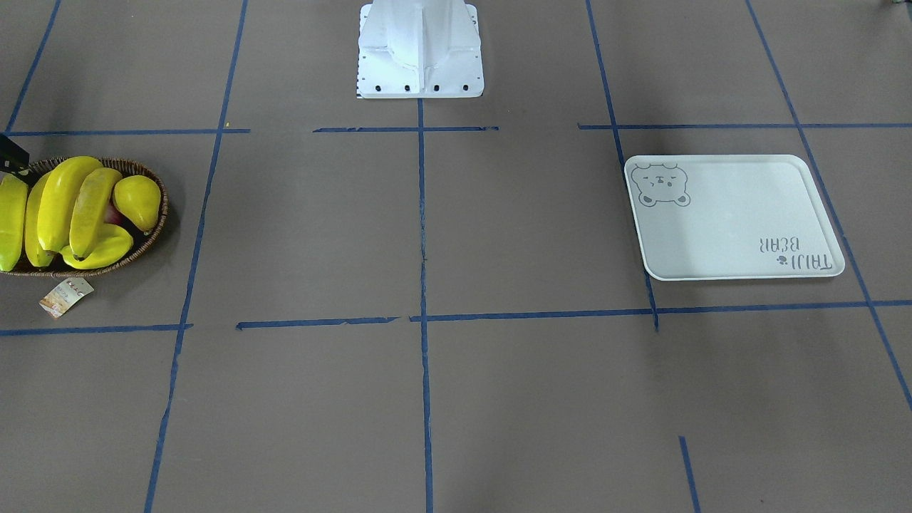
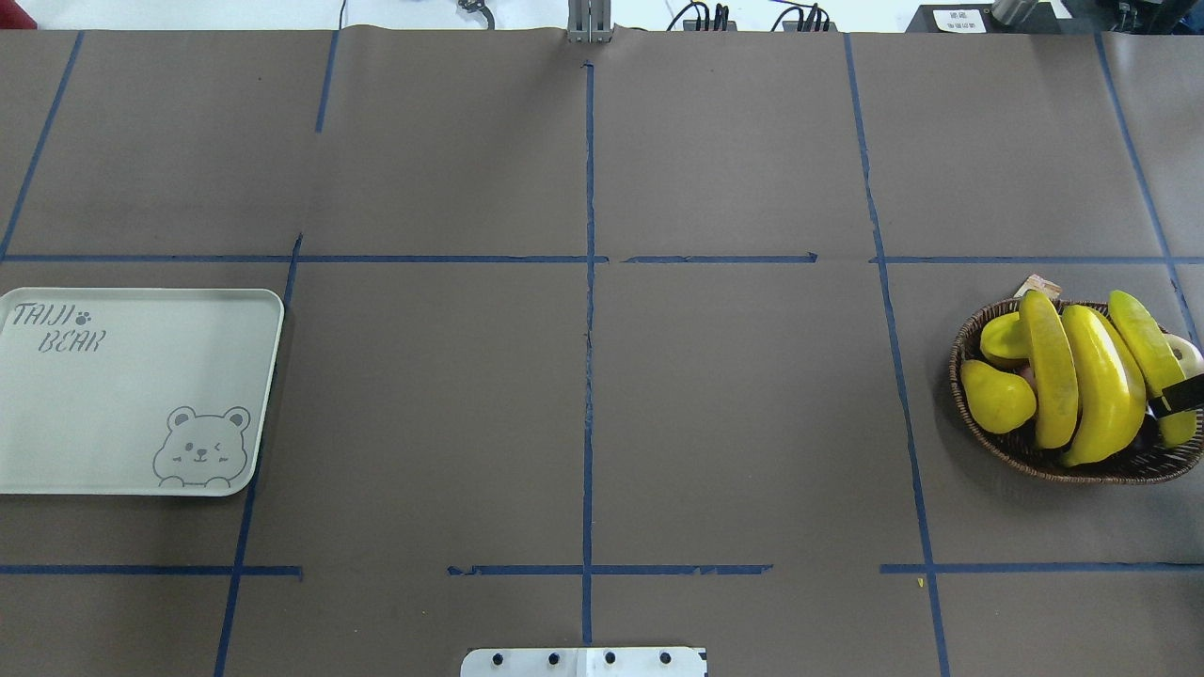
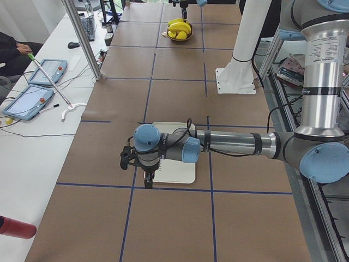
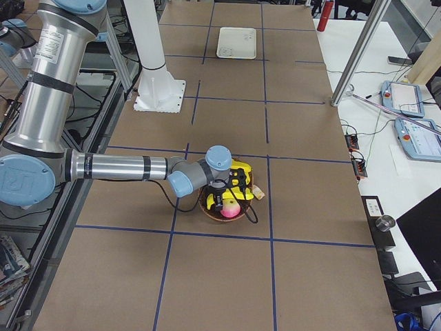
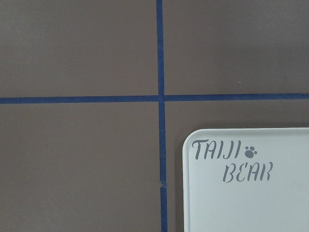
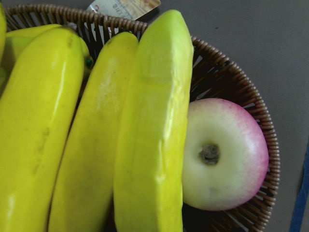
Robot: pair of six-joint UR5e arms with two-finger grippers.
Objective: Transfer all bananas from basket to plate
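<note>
Several yellow bananas (image 2: pixel 1082 385) (image 1: pixel 71 203) (image 6: pixel 38 135) lie packed in the brown wicker basket (image 2: pixel 1021 454) (image 1: pixel 153 235) at the table's right end. My right gripper (image 4: pixel 224 198) hangs low over the basket; only a black piece of it (image 2: pixel 1176 397) shows from overhead, and I cannot tell if it is open or shut. At the opposite end lies the off-white plate (image 2: pixel 122 395) (image 1: pixel 734 221) (image 5: pixel 251 203) with nothing on it. My left gripper (image 3: pixel 148 179) hovers over the plate's outer edge, its state unclear.
Sharing the basket are a yellow pear (image 2: pixel 995 397), a ridged yellow-green starfruit (image 6: pixel 154 135) and a pink-white apple (image 6: pixel 222 154). A paper tag (image 1: pixel 65 296) lies beside it. The white robot base (image 1: pixel 420 50) stands mid-table. Tablets (image 3: pixel 32 98) lie on a side bench.
</note>
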